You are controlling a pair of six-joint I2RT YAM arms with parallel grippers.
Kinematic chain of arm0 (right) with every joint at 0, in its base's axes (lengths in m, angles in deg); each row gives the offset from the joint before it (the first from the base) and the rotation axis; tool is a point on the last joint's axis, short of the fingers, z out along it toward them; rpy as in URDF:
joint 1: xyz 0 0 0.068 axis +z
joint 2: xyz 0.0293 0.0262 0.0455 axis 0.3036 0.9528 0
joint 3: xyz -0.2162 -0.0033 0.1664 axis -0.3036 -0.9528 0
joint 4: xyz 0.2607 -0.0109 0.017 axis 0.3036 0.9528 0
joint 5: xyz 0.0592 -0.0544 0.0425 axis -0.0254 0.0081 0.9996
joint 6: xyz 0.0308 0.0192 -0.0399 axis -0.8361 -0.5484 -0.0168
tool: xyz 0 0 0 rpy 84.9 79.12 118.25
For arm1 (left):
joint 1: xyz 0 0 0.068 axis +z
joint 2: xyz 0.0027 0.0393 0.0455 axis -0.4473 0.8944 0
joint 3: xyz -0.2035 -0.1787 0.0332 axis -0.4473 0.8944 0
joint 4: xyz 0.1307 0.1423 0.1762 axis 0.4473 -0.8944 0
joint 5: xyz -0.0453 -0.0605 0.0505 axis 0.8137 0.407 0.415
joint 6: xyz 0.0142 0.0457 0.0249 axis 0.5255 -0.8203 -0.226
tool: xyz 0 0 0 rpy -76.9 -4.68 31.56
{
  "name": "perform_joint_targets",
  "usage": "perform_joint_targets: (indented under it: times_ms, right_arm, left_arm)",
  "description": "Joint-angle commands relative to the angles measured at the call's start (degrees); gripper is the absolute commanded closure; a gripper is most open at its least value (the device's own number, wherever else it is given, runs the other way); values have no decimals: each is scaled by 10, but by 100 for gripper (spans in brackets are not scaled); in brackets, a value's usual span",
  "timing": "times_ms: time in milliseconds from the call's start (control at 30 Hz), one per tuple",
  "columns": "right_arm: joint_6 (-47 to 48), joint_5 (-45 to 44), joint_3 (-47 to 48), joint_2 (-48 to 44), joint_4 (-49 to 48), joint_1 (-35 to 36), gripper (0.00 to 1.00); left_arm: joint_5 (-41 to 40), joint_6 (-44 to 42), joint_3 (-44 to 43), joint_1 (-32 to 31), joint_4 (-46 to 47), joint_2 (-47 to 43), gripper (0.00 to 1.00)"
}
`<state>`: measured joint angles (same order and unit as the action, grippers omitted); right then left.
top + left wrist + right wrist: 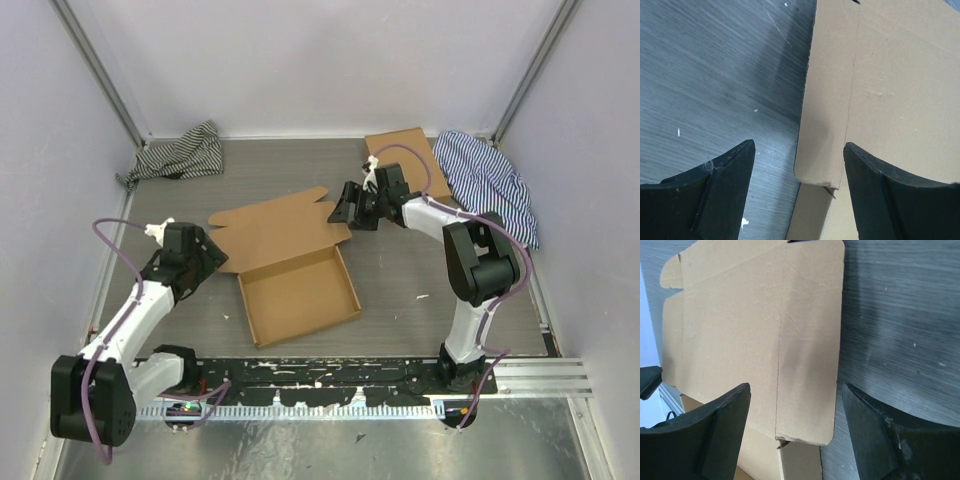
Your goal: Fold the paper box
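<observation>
The paper box point(297, 284) lies half-folded
At its nine o'clock the left gripper point(218, 258), at one o'clock the right gripper point(339, 207); both jaws open, empty.

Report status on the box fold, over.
Left gripper open, right gripper open, each over a lid side flap, holding nothing. Paper box: tray walls up, lid lying open. Smaller cardboard and striped cloths sit apart at far edge.
</observation>
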<state>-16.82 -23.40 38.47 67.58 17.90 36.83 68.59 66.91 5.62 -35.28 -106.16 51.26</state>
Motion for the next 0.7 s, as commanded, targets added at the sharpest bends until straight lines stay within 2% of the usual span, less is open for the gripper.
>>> perform_joint_targets:
  times_ms: [0,100,300,600,667]
  right_arm:
    - [-1,42,34,15,-52,0,23]
    - [-5,45,33,25,-61,-1,28]
    - [-1,48,30,20,-64,0,45]
    - [3,53,56,47,-58,0,46]
    - [-1,62,49,45,-69,0,49]
  left_arm:
    - [-7,-14,-14,2,64,34,21]
    - [-6,-19,-28,3,76,70,22]
    - [-10,-34,-53,4,87,124,22]
    - [-25,-50,-93,20,104,174,23]
    - [-14,-51,-97,21,118,182,24]
